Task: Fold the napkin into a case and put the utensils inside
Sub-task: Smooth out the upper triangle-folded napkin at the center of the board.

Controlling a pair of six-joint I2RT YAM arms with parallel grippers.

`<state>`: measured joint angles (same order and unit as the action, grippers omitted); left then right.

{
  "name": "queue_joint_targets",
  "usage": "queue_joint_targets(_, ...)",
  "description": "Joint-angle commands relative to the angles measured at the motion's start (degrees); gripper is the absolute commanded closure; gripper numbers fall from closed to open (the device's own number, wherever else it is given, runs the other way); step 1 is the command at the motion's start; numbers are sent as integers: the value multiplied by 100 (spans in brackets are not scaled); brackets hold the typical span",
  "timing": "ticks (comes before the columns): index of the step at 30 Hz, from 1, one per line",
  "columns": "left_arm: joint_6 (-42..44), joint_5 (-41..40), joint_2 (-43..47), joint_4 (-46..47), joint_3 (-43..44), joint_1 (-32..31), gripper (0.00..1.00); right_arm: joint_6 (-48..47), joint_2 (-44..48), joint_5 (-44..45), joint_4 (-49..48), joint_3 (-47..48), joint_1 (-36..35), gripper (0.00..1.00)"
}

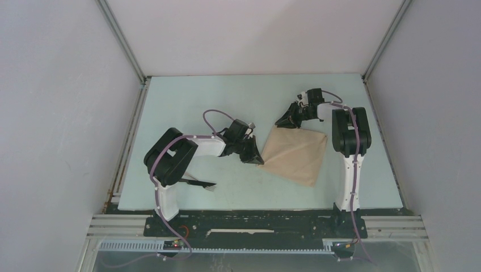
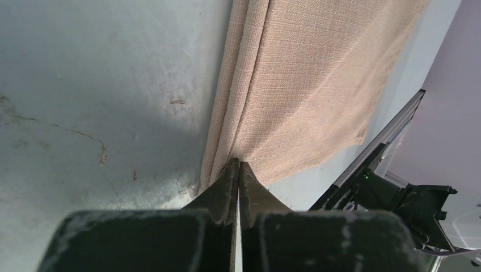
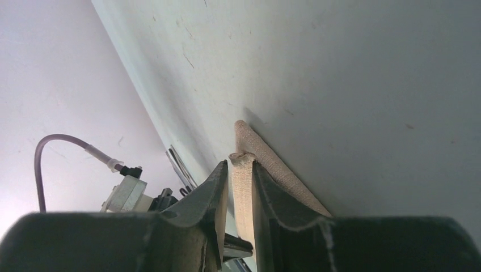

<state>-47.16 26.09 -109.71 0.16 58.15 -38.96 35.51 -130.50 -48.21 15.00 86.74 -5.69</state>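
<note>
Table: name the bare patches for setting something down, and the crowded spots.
Bare: far strip of the table beyond both hands; near strip before the napkin. Crowded: the middle, left hand and right hand at napkin corners.

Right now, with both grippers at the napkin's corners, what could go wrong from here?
1. The left gripper is shut on a corner of the folded napkin while the right gripper has its jaws parted around the far corner: a pull could drag the fold askew.
2. Cloth sits between the right jaws, so retreating might snag and lift that corner.
3. The utensils lie close under the left arm; a swing could knock them.
</note>
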Motion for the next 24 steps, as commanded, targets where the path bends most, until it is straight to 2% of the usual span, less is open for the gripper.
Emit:
queue_joint_targets(1,50,-264,-115,-113,-149,4,99,346,-133,127,-489,151,37,70)
queue_joint_targets(9,53,-238,-50,-111,-129,4,98,274,194,522,-468,159,140,64)
queue_joint_targets(13,82,-119,82,-189,-3,6,90,-184,743,662,185,289,165,55)
queue_joint_targets(16,93,48,281,-288,193,-5,79,-596,1466,970,727,136,201,44)
queue_joint_targets(21,119,234,489,-514,683,0,66,-927,2432,955,982,-674,449,32)
queue_joint_targets(24,144,286,350,-623,1034,-3,61,-919,2864,755,591,-1521,756,29)
